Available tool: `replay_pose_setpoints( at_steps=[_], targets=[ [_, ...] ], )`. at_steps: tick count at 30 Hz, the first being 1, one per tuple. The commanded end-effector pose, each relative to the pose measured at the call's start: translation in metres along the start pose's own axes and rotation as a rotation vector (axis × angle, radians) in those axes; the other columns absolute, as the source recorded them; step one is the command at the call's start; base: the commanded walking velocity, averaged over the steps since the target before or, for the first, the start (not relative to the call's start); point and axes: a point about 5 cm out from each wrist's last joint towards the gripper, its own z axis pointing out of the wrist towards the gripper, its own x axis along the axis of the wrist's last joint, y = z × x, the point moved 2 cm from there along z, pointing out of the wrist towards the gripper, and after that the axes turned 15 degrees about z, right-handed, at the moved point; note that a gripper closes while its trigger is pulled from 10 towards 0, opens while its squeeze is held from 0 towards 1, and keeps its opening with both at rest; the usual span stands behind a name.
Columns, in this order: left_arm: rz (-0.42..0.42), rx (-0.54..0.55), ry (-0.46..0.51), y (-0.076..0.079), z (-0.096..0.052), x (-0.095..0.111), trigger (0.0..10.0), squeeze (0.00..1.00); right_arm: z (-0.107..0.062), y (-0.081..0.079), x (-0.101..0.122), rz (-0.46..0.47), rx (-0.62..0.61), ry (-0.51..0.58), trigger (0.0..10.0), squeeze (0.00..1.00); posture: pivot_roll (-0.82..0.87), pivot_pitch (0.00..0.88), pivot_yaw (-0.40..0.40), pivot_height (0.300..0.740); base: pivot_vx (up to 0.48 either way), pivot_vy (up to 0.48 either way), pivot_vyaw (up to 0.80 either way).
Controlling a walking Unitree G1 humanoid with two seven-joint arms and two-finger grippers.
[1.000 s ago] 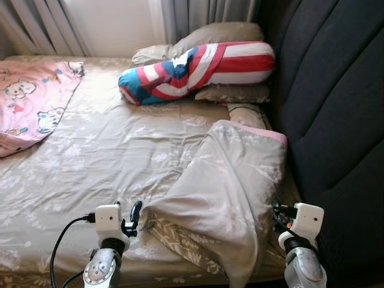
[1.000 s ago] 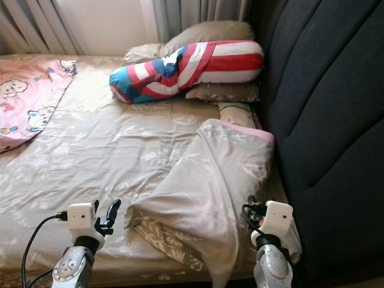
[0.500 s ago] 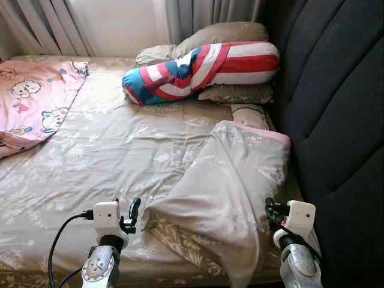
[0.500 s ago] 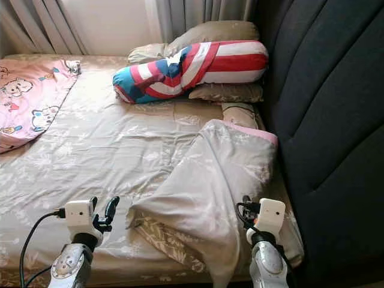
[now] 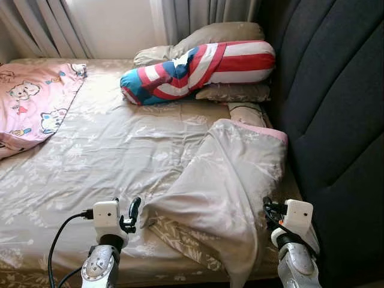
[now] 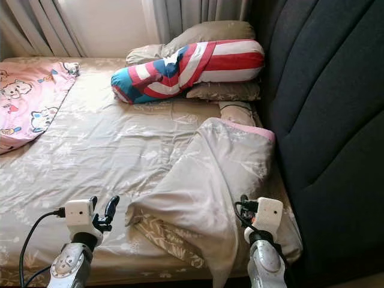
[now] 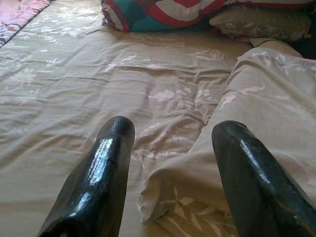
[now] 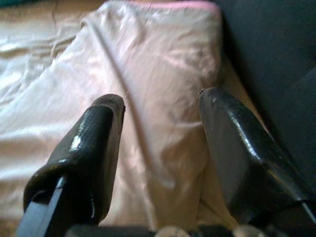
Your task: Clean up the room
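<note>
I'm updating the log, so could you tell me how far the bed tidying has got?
Done: nothing obvious. In hand: the left gripper and right gripper, both open, are poised at the crumpled blanket. Left: spreading it, plus the pink blanket and striped pillow.

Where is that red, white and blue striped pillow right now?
In the left eye view, the striped pillow lies at the far end of the bed, right of centre, resting on the beige pillows beside the dark headboard.
</note>
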Motion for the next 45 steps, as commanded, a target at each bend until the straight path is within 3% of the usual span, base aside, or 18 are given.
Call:
replay_pose_setpoints(
  at_steps=[1,18,19,26,27,33,34,35,40,41,45],
  targets=[
    [0.002,-0.009,-0.004,0.0,-0.002,0.0,10.0,0.0,0.0,-0.001,-0.001,-0.006,0.006,-0.002,10.0,0.0,-0.1,0.107,-0.031,0.67,0.0,0.0,0.0],
    [0.002,-0.001,-0.01,-0.001,-0.003,0.0,10.0,0.0,0.004,-0.007,-0.003,0.028,0.045,-0.019,10.0,0.0,-0.09,0.113,-0.038,0.665,0.0,0.0,0.0],
    [0.001,-0.001,-0.011,-0.001,-0.003,0.0,10.0,0.0,0.004,-0.008,-0.003,0.039,0.055,-0.021,10.0,1.0,-0.09,0.113,-0.038,0.665,0.0,0.0,0.0],
    [-0.003,0.0,-0.012,-0.001,-0.002,0.0,10.0,0.0,0.005,-0.012,-0.007,0.051,0.065,-0.051,10.0,1.0,-0.09,0.112,-0.04,0.665,0.0,0.0,0.0],
    [-0.003,0.001,-0.012,-0.001,-0.002,0.0,10.0,0.0,0.005,-0.012,-0.008,0.056,0.063,-0.061,10.0,0.0,-0.09,0.112,-0.039,0.665,0.0,0.0,0.0],
    [-0.002,0.001,-0.011,-0.001,-0.003,0.0,10.0,0.0,0.009,-0.011,-0.012,0.045,0.058,-0.09,10.0,0.0,-0.08,0.113,-0.04,0.665,0.0,0.0,0.0],
    [-0.002,0.001,-0.012,-0.001,-0.003,0.0,10.0,0.0,0.009,-0.011,-0.012,0.049,0.059,-0.09,10.0,0.13,-0.08,0.113,-0.04,0.665,0.0,0.0,0.0],
    [-0.002,0.001,-0.012,-0.001,-0.003,0.0,10.0,0.0,0.009,-0.011,-0.012,0.052,0.061,-0.091,10.0,1.0,-0.08,0.113,-0.039,0.665,0.0,0.0,0.0],
    [-0.003,0.0,-0.013,-0.002,-0.003,0.0,10.0,0.0,0.01,-0.013,-0.012,0.057,0.069,-0.095,10.0,1.0,-0.08,0.115,-0.037,0.665,0.0,0.0,0.0],
    [-0.003,-0.002,-0.014,-0.002,-0.003,0.0,10.0,0.0,0.011,-0.013,-0.012,0.054,0.068,-0.098,10.0,0.0,-0.08,0.116,-0.036,0.665,0.0,0.0,0.0],
    [-0.002,-0.005,-0.015,-0.001,-0.003,0.0,10.0,0.0,0.011,-0.013,-0.014,0.052,0.067,-0.113,10.0,0.0,-0.08,0.118,-0.033,0.665,0.0,0.0,0.0]
  ],
)
